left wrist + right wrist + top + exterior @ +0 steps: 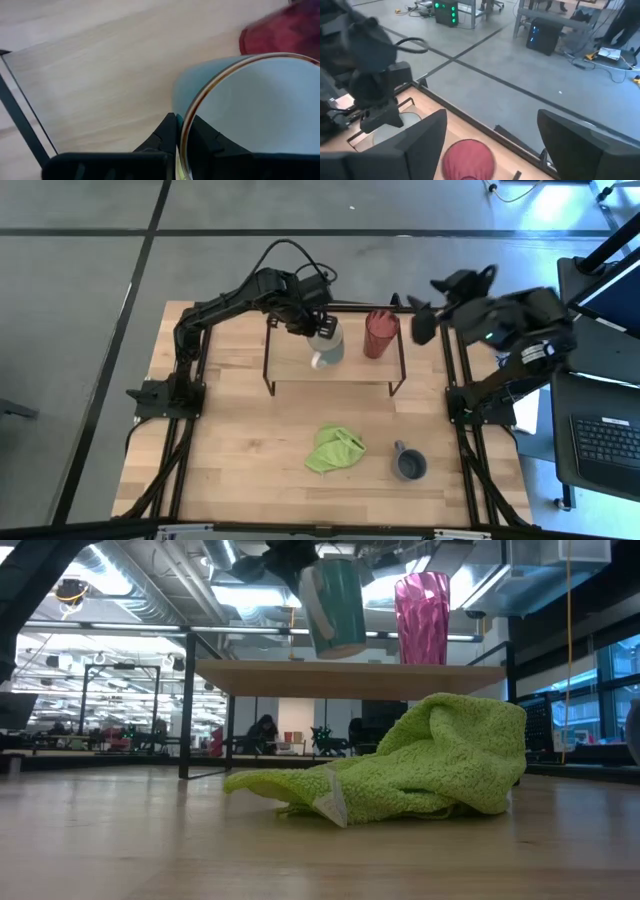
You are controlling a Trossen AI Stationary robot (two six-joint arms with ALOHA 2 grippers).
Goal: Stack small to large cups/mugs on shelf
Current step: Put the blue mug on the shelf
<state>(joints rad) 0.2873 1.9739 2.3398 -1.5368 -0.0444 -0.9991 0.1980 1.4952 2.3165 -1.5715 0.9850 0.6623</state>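
One mug: left gripper (318, 330) pinches teal mug (327, 343) rim over shelf (290, 365), beside red tumbler (381, 333). Level before lowering. Right gripper (424, 320) open, idle, shelf's right end.

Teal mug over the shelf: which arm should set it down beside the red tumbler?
Left. The left gripper is shut on the teal mug, holding its rim above the shelf, just beside the red tumbler. The right gripper is open, holds nothing, and sits past the tumbler's far side.
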